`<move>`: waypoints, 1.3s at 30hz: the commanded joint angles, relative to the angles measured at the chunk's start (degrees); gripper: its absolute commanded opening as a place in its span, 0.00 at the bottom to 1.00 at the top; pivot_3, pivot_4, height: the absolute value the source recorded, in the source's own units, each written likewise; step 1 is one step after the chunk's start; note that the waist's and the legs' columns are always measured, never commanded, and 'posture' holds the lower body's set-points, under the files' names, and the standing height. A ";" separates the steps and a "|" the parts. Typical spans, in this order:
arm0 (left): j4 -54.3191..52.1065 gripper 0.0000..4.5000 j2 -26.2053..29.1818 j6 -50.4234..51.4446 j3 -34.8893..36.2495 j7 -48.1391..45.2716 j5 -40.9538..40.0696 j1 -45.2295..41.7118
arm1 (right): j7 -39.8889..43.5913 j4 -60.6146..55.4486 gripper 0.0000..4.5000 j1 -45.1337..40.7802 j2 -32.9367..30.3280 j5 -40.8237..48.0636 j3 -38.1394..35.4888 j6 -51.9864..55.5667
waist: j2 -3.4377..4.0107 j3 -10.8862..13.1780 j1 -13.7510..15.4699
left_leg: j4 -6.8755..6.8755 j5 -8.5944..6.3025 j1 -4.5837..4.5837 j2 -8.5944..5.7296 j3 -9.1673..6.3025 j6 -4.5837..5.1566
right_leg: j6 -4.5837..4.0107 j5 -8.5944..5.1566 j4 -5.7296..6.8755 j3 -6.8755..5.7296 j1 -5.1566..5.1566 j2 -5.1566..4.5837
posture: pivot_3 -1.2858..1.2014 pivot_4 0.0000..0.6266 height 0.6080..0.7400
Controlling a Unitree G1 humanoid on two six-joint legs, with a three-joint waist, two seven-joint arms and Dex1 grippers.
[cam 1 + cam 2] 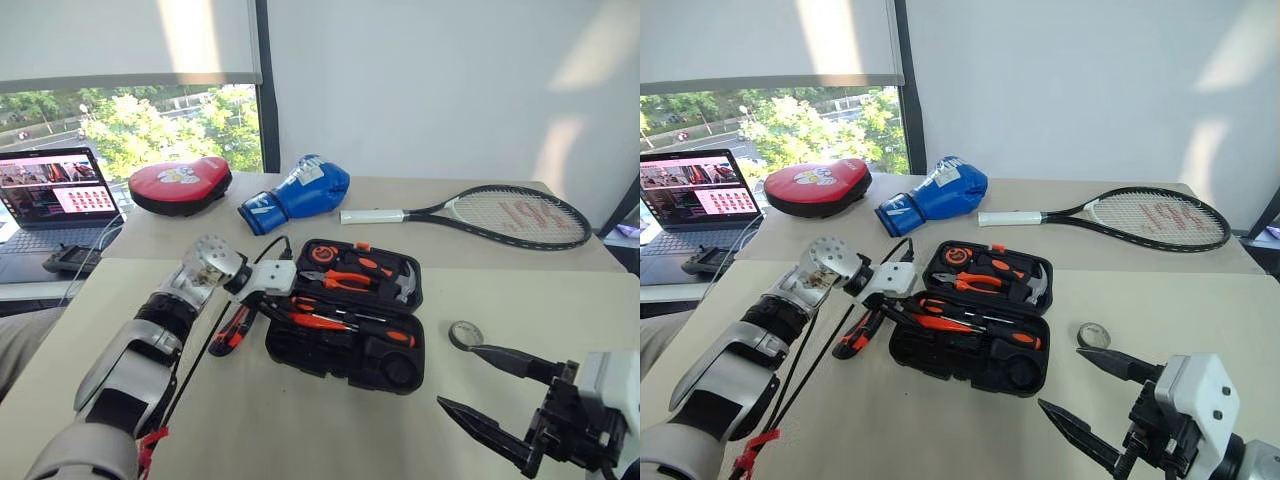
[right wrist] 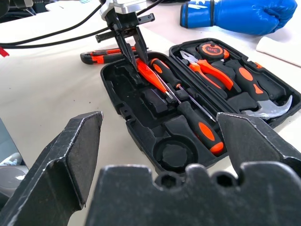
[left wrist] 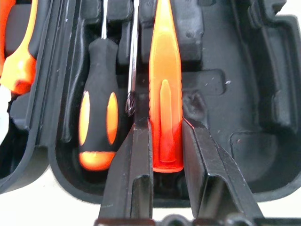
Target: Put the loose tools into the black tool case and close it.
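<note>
The black tool case point(image 1: 345, 315) lies open on the desk point(image 1: 300, 430), its lid half holding pliers point(image 1: 335, 279), a hammer point(image 1: 400, 280) and a round tape measure point(image 1: 322, 254). From the head views the left gripper point(image 1: 272, 303) reaches down over the case's left side, but the fingers are hard to read there; the left wrist view shows what those views hide: the slim orange tool point(image 3: 164, 108) is clamped between the two black jaws, its butt end sitting low between them and its length running along a recess of the tray. Just beside it, in that view, one orange-and-black screwdriver point(image 3: 97, 122) lies in its own slot, with a thin metal shaft point(image 3: 133, 56) between the two. The right wrist view adds the side angle: the left jaws come down steeply onto the orange tool at the far end of the tray, a second screwdriver point(image 2: 197, 125) lies diagonally in the tray, and the round recess point(image 2: 175, 153) at the near end holds nothing. The utility knife point(image 1: 232, 330) rests on the desk just left of the case. The small grey tape roll point(image 1: 465, 333) sits on the desk right of the case, close to the right gripper point(image 1: 480, 390), whose jaws stand wide apart and hold nothing.
</note>
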 commanded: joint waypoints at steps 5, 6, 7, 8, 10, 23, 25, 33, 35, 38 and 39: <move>0.72 0.10 -0.07 -1.56 1.00 -0.48 2.88 -1.16 | -1.05 -1.18 1.00 0.87 -0.99 1.55 -1.41 -2.24 | 0.00 0.00 0.02 | 0.00 0.00 0.01 0.00 0.00 0.00 | 0.00 0.00 0.01 0.00 0.01 -0.02 | 0.52 0.24 1.00; 0.64 0.10 -0.12 -1.66 0.88 -0.70 3.14 -1.11 | -1.08 -1.18 1.00 0.88 -1.03 1.61 -1.54 -2.18 | 0.00 0.00 0.02 | 0.00 0.00 0.01 0.00 0.00 0.01 | 0.00 0.00 0.01 0.00 0.01 -0.03 | 0.52 0.24 1.00; 0.46 0.10 -0.17 -1.85 0.79 -1.07 3.23 -1.00 | -1.04 -1.18 1.00 0.92 -1.12 1.64 -1.67 -2.20 | 0.00 -0.01 0.02 | 0.00 -0.01 0.01 0.00 0.00 0.01 | 0.00 0.00 0.01 0.00 0.01 -0.03 | 0.52 0.24 1.00; 0.32 0.10 -0.23 -1.95 0.77 -1.24 3.36 -0.90 | -1.04 -1.18 1.00 0.92 -1.22 1.73 -1.82 -2.22 | 0.00 -0.01 0.02 | 0.00 -0.01 0.01 0.00 0.00 0.01 | 0.00 0.00 0.01 0.00 0.02 -0.04 | 0.52 0.24 1.00; 0.10 0.10 -0.50 -1.87 0.73 -1.31 3.62 -0.84 | -0.79 -1.17 1.00 0.77 -1.49 2.02 -2.20 -2.12 | 0.00 -0.01 0.02 | 0.00 -0.01 0.01 0.00 0.00 0.01 | 0.00 0.00 0.01 0.00 0.01 -0.04 | 0.52 0.24 1.00; -5.00 0.10 -0.84 3.24 -0.21 -3.28 5.99 0.61 | 8.51 8.60 1.00 -8.35 -11.87 9.99 -9.91 6.35 | -0.01 -0.01 0.04 | 0.03 -0.06 0.00 0.02 0.00 0.10 | 0.05 0.00 -0.03 -0.02 0.04 -0.04 | 0.52 0.24 1.00; -5.79 0.10 -0.59 3.85 -0.36 -3.20 6.51 1.03 | 9.02 8.54 1.00 -9.11 -11.65 9.61 -9.81 7.06 | -0.01 -0.02 0.04 | 0.02 -0.06 -0.01 0.02 0.00 0.10 | 0.10 -0.03 -0.02 -0.02 0.03 -0.04 | 0.52 0.24 1.00; -15.42 0.10 0.88 15.92 -1.90 -4.84 5.22 3.46 | 9.55 7.35 1.00 -10.09 -10.02 8.48 -9.72 8.86 | 0.00 -0.02 -0.02 | 0.04 -0.10 -0.03 -0.02 0.02 0.16 | 0.15 -0.07 -0.07 0.04 0.05 -0.10 | 0.52 0.24 1.00; -18.72 0.10 1.81 20.00 -2.91 -4.85 3.55 3.86 | 9.76 7.26 1.00 -10.11 -9.80 8.25 -9.89 9.07 | 0.00 -0.02 -0.08 | 0.04 -0.09 -0.03 -0.02 0.01 0.14 | 0.16 -0.07 -0.05 0.04 0.04 -0.09 | 0.52 0.24 1.00; -21.78 0.10 3.29 23.14 -4.35 -4.85 3.35 4.19 | 10.23 7.34 1.00 -10.37 -9.46 7.79 -9.97 9.41 | 0.01 -0.02 -0.09 | 0.03 -0.08 -0.03 -0.01 0.01 0.12 | 0.18 -0.08 -0.03 0.06 0.02 -0.08 | 0.52 0.24 1.00; -22.46 0.10 3.52 23.94 -4.47 -4.85 3.27 4.32 | 10.37 7.37 1.00 -10.43 -9.36 7.61 -9.94 9.47 | 0.01 -0.03 -0.09 | 0.04 -0.08 -0.03 -0.01 0.01 0.12 | 0.18 -0.08 -0.03 0.06 0.02 -0.07 | 0.52 0.24 1.00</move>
